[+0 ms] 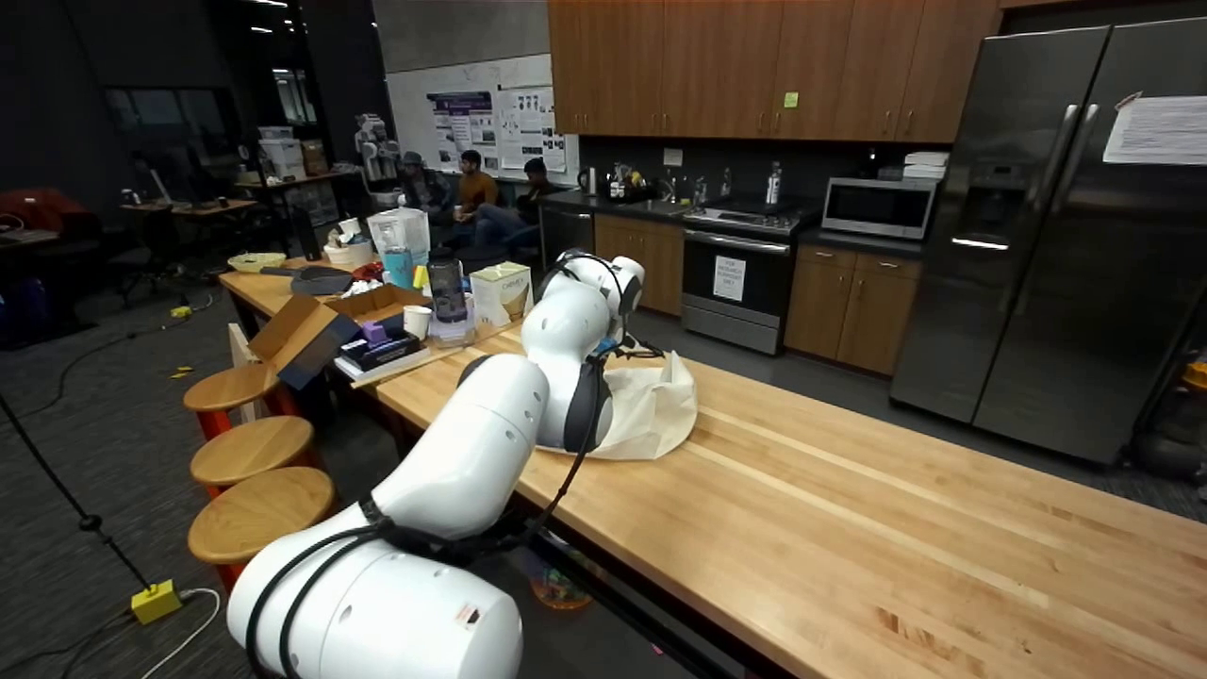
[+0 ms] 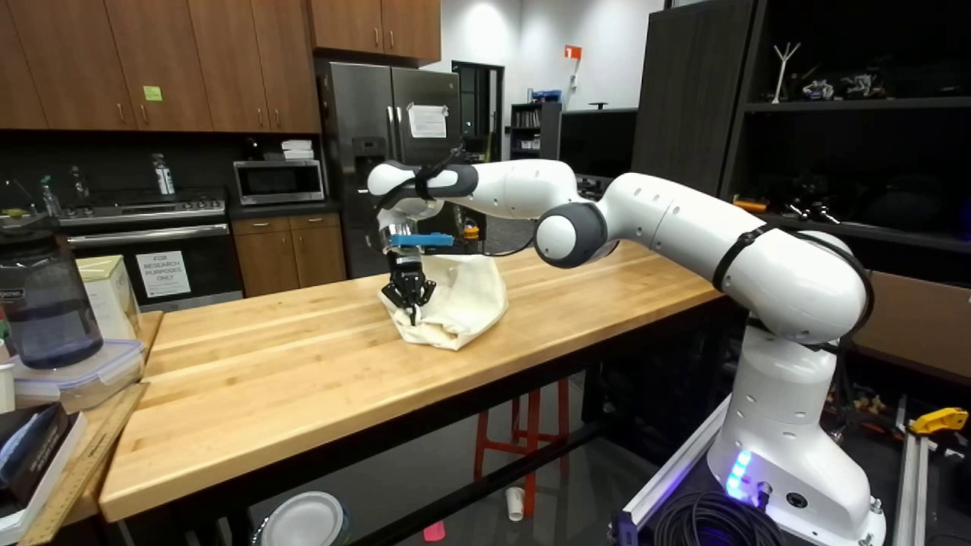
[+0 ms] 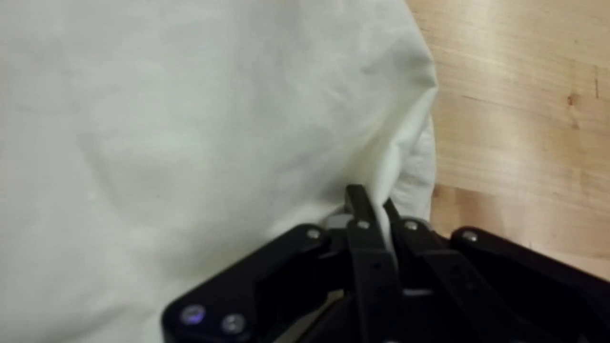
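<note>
One cloth [image 3: 214, 143], creased toward one o'clock, is pinched in the gripper [image 3: 373, 202]: likely the grasping step; moving needs steady pressure.

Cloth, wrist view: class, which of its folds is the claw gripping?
The raised fold near the cloth's right edge: it alone runs between the claw's fingers, while the faint crease at left lies clear.
</note>
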### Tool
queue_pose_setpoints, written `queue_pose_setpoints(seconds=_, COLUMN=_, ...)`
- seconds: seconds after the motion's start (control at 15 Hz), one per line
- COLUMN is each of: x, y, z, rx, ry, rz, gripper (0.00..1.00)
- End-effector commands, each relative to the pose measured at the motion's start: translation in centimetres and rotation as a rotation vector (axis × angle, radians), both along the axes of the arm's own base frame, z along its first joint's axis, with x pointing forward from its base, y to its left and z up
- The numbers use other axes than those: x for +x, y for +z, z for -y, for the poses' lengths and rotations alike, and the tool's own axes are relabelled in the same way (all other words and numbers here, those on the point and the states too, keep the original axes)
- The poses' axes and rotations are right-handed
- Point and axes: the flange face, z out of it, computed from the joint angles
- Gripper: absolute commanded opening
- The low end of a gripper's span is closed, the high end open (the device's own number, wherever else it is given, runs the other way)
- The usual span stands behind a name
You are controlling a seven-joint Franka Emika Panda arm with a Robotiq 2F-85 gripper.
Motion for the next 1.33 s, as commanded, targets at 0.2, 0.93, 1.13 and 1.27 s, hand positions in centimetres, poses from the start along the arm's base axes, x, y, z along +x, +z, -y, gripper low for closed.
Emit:
queue_pose_setpoints(seconds=0.2, x=-1.3, y=0.0, z=-6.7, rx=-0.037, ry=0.186, rz=0.113, gripper=0.01)
queue_pose_setpoints(seconds=0.93, x=1.6, y=8.3, z=-8.7, rx=0.081, ry=0.317, rz=0.480, gripper=0.01)
queue_pose_setpoints(seconds=1.13, x=0.9, y=9.4, z=-8.9, rx=0.112, ry=0.445, rz=0.471, gripper=0.01)
queue_pose_setpoints(seconds=1.27, x=0.6, y=9.7, z=-9.1, rx=0.121, ry=0.523, rz=0.468, gripper=0.01)
